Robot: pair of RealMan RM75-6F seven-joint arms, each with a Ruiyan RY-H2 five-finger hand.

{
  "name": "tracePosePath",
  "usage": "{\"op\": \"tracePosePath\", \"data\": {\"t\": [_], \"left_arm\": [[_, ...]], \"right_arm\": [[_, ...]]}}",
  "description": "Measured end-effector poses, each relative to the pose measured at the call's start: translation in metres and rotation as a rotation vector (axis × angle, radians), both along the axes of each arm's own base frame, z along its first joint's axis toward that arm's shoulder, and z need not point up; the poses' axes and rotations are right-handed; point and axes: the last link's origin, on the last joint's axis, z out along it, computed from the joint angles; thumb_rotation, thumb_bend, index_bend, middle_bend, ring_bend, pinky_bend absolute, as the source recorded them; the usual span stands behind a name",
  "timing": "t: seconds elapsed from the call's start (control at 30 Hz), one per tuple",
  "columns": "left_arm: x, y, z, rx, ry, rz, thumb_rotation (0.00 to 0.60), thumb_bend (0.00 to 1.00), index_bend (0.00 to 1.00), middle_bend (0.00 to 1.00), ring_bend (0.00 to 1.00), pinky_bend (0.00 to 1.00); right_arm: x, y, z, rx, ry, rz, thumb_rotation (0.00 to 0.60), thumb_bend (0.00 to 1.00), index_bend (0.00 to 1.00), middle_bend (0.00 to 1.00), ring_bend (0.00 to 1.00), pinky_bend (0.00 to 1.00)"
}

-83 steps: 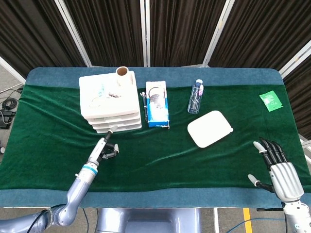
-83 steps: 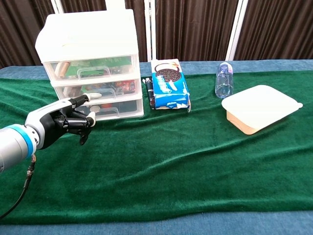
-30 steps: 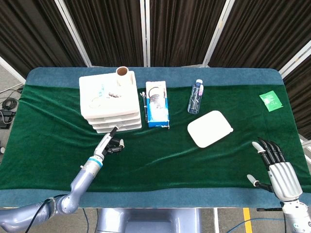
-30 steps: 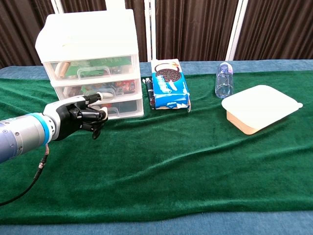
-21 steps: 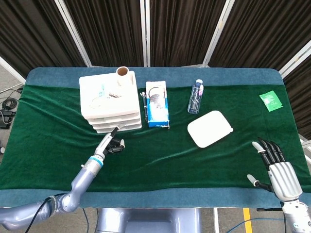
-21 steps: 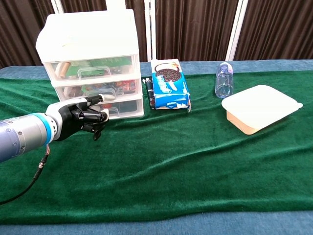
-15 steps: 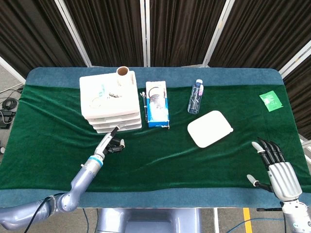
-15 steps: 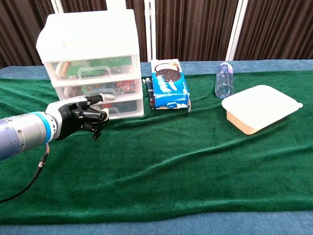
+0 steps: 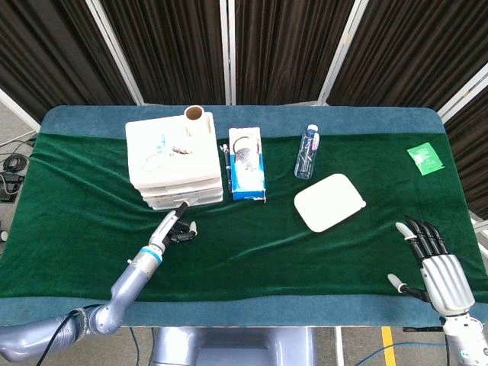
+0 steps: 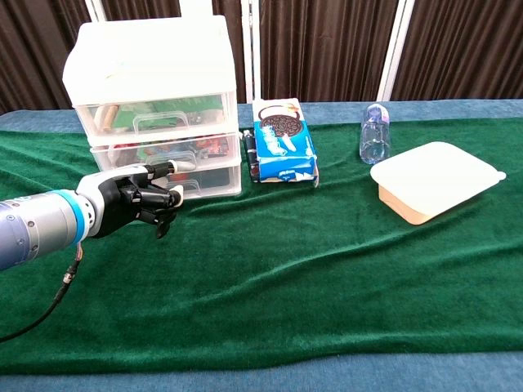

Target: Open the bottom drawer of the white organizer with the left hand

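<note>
The white organizer [image 10: 152, 106] stands just left of the cookie box [image 10: 283, 152]. The left hand [image 10: 137, 198], fingers curled, reaches its bottom drawer [image 10: 196, 183]; whether it grips the handle is unclear. The right hand [image 9: 438, 268] rests spread, holding nothing.

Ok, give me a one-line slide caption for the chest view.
Left hand reaching toward the bottom drawer of the white organizer on a green tablecloth.

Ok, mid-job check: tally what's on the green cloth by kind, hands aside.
Drawer organizer: 1
Cardboard tube: 1
Cookie box: 1
Pen: 1
Water bottle: 1
Lidded food container: 1
Green packet: 1
Total: 7
</note>
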Motion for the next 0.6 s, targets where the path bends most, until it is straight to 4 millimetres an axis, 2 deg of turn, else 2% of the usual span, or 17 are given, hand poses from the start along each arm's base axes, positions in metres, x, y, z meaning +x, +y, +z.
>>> {"op": "tracePosePath", "data": {"t": [0.6], "left_arm": [[0.001,-0.014,-0.001,-0.017,-0.009,-0.029,0.600,0.73,0.09,0.87,0.74,0.70]], "right_arm": [[0.000,0.000,0.001,-0.004,0.000,-0.003,0.600,0.09,0.01,0.00,0.00,0.00]]}}
